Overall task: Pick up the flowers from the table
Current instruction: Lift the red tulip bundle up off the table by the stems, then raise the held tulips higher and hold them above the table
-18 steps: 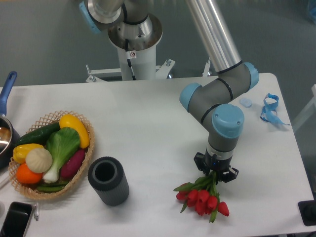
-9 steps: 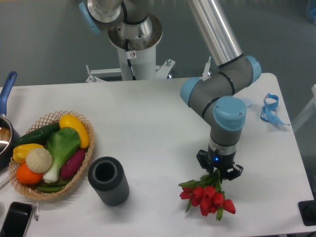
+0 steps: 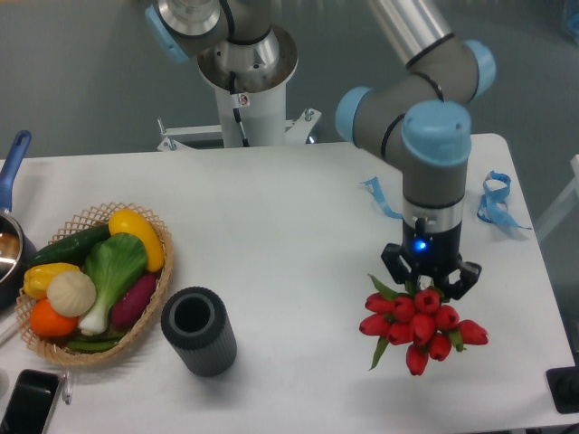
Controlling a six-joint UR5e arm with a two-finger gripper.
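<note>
The flowers (image 3: 418,324) are a bunch of red tulips with green leaves, hanging heads-down below my gripper (image 3: 430,280) at the right of the white table (image 3: 271,226). The gripper is shut on the stems, which are mostly hidden between its fingers. The bunch is lifted off the tabletop and held above it.
A dark grey cylinder cup (image 3: 198,331) stands at the front middle. A wicker basket (image 3: 145,318) of vegetables sits at the left. Blue ribbon pieces (image 3: 380,197) lie at the right edge (image 3: 493,201) and behind my arm. A pot (image 3: 11,237) and a phone (image 3: 25,402) are at the far left.
My gripper has risen and moved right with the tulips in it. The bunch has left the tabletop and now hangs under the gripper. A blue ribbon piece behind the arm has come into view.
</note>
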